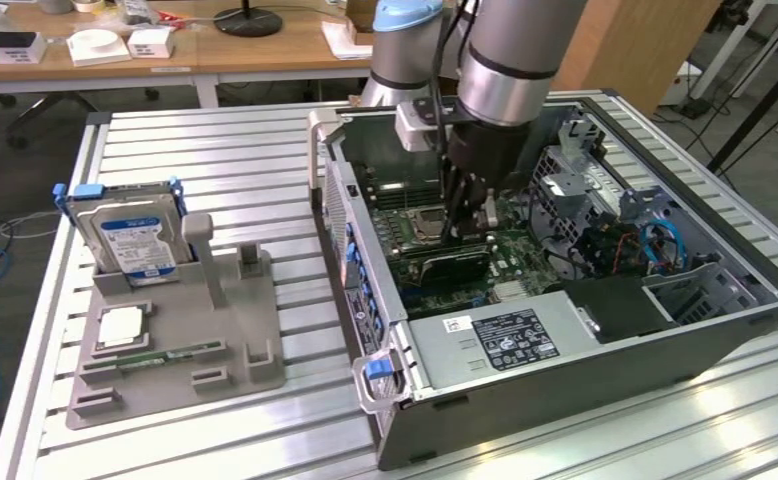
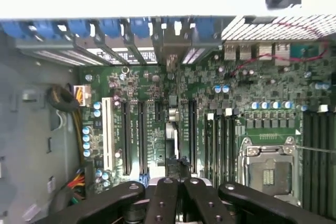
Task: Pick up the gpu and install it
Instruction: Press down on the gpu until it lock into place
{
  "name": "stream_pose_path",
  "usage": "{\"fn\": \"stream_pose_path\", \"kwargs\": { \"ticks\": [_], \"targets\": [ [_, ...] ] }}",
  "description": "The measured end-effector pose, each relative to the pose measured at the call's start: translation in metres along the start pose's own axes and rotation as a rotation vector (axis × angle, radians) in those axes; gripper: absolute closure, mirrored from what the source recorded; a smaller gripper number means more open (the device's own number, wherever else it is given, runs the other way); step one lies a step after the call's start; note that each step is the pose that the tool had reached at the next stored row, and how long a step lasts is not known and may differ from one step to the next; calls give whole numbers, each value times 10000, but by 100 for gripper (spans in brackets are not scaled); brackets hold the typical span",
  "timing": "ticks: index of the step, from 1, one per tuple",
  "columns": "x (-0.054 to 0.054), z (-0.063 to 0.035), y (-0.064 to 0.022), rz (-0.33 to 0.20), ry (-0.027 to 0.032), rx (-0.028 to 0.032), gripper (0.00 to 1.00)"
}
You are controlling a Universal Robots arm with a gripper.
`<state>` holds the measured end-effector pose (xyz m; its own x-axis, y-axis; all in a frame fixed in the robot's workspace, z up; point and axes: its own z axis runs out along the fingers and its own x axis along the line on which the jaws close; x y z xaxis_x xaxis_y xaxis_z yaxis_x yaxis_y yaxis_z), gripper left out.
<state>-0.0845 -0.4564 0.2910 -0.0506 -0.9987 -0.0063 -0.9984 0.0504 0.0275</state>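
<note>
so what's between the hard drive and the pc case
In the exterior view, between the hard drive and the case stand the grey holder's posts, then a bare strip of table.

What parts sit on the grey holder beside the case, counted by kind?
Hard drive: 1
Silver square chip: 1
Green memory stick: 1
Total: 3

A green motherboard (image 2: 157,103) with blue clips (image 2: 79,27), a black gpu (image 1: 445,265), a blue-labelled silver hard drive (image 1: 133,240).
</note>
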Motion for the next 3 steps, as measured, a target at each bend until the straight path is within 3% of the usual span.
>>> {"fn": "stream_pose_path", "kwargs": {
  "ticks": [3],
  "targets": [
    [3,-36,53,-1,-2,0,89]
  ]
}}
